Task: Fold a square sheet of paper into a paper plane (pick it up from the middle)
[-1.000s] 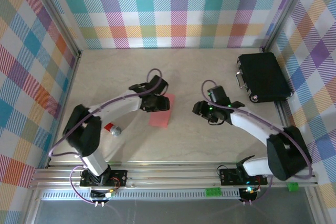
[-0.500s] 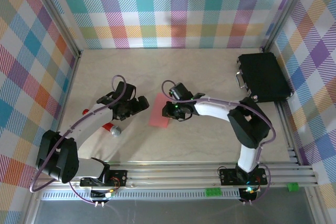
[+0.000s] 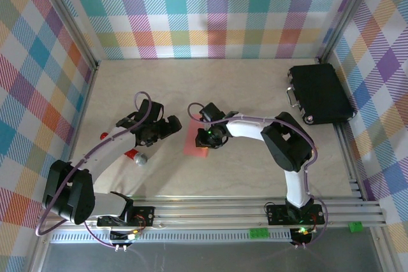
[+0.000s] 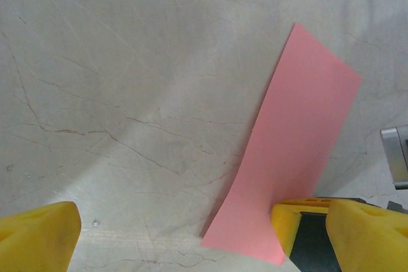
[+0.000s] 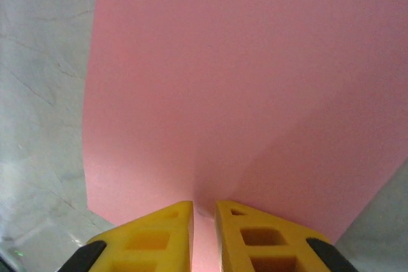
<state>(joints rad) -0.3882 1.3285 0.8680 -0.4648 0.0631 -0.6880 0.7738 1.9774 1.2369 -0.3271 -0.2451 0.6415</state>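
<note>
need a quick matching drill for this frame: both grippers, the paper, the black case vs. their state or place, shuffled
Things:
1. left gripper
2. right gripper
3. black case
4. sheet of paper

States or places:
A. far right corner of the table
B. nearly shut, tips at the sheet's surface
C. open wide, holding nothing
D. salmon-pink, between the two grippers

Pairs: 1-C, 2-B, 3-A, 4-D

Soft, even light is casting faint shadows on the table (image 3: 255,164). Pale glare is showing between the left gripper's (image 4: 171,229) jaws; paper (image 5: 223,81) nearest the right gripper's (image 5: 204,216) jaws is blurring.
</note>
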